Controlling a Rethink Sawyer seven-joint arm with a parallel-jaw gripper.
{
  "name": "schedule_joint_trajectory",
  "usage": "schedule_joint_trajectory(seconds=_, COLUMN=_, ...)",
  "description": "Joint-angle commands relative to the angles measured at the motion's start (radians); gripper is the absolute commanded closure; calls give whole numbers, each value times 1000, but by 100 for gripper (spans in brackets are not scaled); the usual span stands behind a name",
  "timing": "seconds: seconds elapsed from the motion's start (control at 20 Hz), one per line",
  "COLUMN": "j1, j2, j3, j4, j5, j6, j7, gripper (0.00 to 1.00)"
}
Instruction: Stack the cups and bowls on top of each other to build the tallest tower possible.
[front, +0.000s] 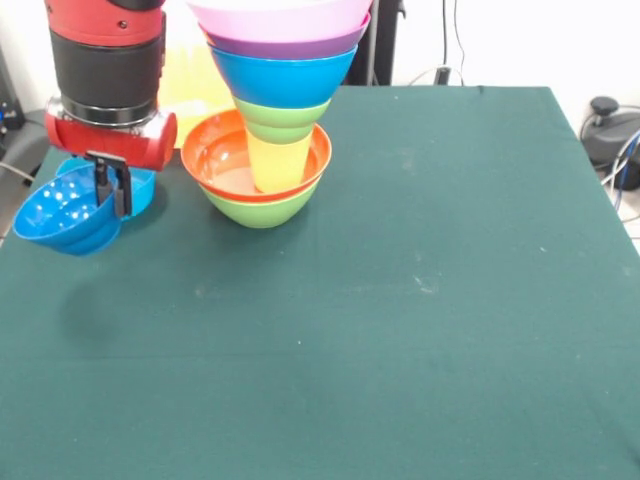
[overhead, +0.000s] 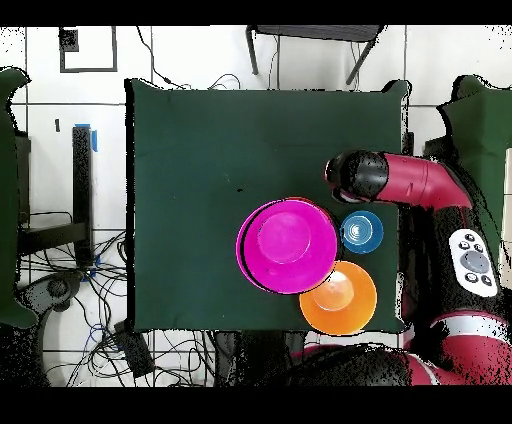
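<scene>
1. Tilted steeply on the gripper: a blue bowl (front: 72, 212), rim turned sideways and inside facing the front camera, hanging low at the table's (front: 420, 330) edge beside the tower (front: 275, 110).
2. Clamped on that bowl's rim: the gripper (front: 112, 188), two dark fingers (front: 120, 192) closed over the upper wall, one inside and one outside by the look of it.
3. Standing just to one side: the tower, built from a green bowl (front: 262, 208) at the bottom, an orange-red bowl (front: 215, 155) nested in it, a yellow cup (front: 280, 163), a small green bowl (front: 283, 118), a second blue bowl (front: 282, 75), a purple bowl (front: 290, 45) and a pink bowl (front: 285, 12) on top, its rim cut off by the frame.
4. Decisive relation: tower top far above the held bowl, so likely a lift, a levelling and a sideways carry before any placing.
5. Pictured from overhead: pink top (overhead: 290, 243), with another orange bowl (overhead: 338, 296) apart on the table.
6. Arm (front: 108, 60) upright, wrist pointing straight down beside the pile.
</scene>
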Motion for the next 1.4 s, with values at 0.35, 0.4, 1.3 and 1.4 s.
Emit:
schedule_joint_trajectory(seconds=0.35, j1=27, j2=-103, j3=60, j4=160, j5=-20, j6=76, j7=-120, gripper=100)
schedule_joint_trajectory(seconds=0.4, j1=27, j2=-119, j3=58, j4=174, j5=-14, j6=86, j7=-116, gripper=100)
schedule_joint_trajectory(seconds=1.3, j1=-43, j2=-340, j3=90, j4=395, j5=68, j6=112, j7=-130, gripper=100)
schedule_joint_trajectory(seconds=1.4, j1=-48, j2=-370, j3=96, j4=420, j5=84, j6=122, j7=-135, gripper=100)
